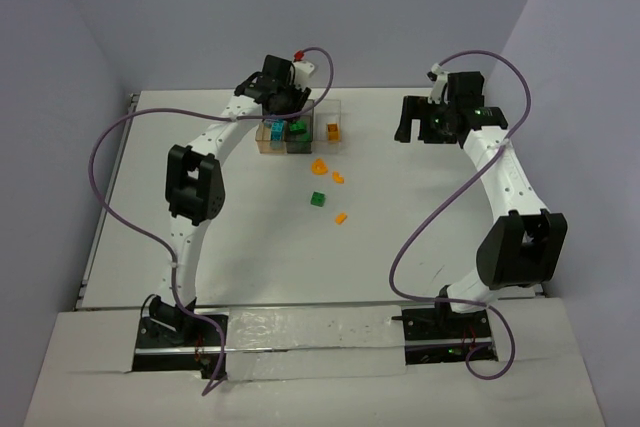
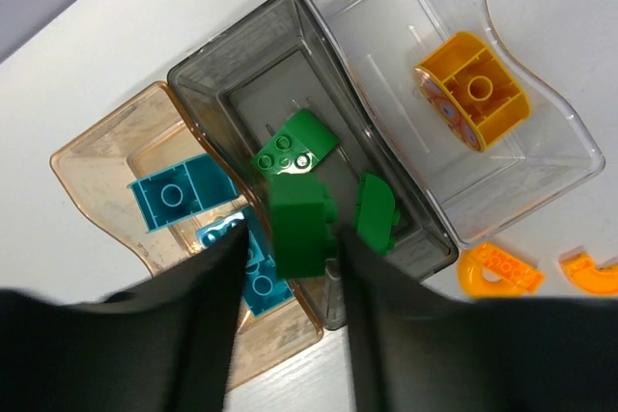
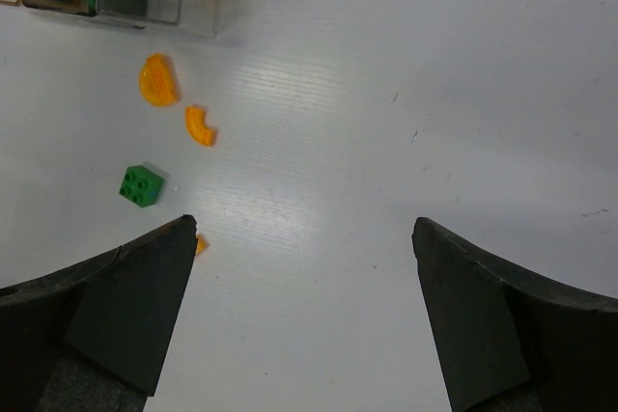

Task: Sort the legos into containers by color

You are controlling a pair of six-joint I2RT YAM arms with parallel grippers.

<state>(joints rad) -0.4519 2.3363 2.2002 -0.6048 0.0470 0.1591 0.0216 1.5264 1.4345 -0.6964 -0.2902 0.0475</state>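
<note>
Three joined containers show in the left wrist view: orange-brown [image 2: 92,173] holding teal legos [image 2: 179,195], smoky grey [image 2: 224,74] holding two green legos [image 2: 294,147], and clear [image 2: 386,7] holding an orange lego [image 2: 473,92]. My left gripper [image 2: 290,243] hovers over the grey box's near end. Its jaws are slightly apart, and a green brick [image 2: 299,229] sits between them with a gap on its left side. My right gripper [image 3: 301,229] is wide open and empty above bare table. A green lego [image 3: 141,185] and orange legos [image 3: 156,80] lie to its left.
On the table in front of the containers [image 1: 297,134] lie loose pieces: two orange curved ones [image 1: 320,164], a green brick [image 1: 318,198] and a small orange one [image 1: 341,217]. The left gripper [image 1: 285,107] is over the boxes. The right gripper [image 1: 412,122] is at far right.
</note>
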